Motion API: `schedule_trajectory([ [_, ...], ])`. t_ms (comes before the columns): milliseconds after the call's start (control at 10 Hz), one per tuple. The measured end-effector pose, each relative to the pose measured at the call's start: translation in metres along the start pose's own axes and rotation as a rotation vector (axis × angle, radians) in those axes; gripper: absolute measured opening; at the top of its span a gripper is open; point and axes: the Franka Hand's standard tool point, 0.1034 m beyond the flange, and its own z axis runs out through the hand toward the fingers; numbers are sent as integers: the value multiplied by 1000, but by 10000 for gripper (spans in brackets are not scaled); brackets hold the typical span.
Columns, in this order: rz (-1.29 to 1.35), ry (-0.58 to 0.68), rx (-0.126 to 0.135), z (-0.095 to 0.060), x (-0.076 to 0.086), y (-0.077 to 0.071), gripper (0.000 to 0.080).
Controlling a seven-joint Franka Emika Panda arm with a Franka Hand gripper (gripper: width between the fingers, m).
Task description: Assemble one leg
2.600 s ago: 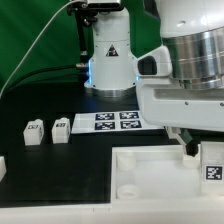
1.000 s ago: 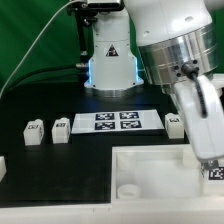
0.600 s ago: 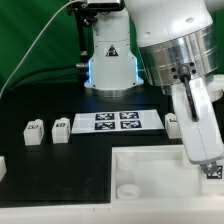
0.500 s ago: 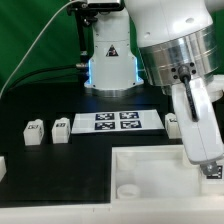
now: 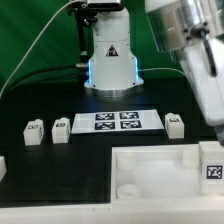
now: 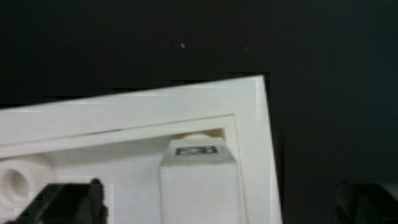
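Lifting off, our gripper (image 6: 214,205), fingers spread and empty, is leaving the leg (image 5: 210,161) standing in the panel (image 5: 150,170)'s corner; we're not fetching another.

Four legs (image 5: 34,132), one panel (image 5: 160,172), one marker board (image 5: 116,121)

My exterior view looks down at a slant across the black table (image 5: 60,170), facing the arm's base (image 5: 110,55) at the far side, and sits far enough back to take in the marker board (image 5: 115,121), 3 loose legs, and the large white panel (image 5: 150,175) at the near edge. My wrist view looks straight down from close above, so only 1 corner of the white panel (image 6: 107,115) and the leg (image 6: 196,175) standing there fit in. The 2 views share that panel corner and its leg (image 5: 211,162), at the exterior view's right.
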Motion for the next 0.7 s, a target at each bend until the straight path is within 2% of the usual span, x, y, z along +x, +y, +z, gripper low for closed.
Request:
schedule_trajectory([
  [200, 2, 4, -6, 5, 3, 2, 649],
  [700, 2, 4, -7, 6, 3, 2, 649],
])
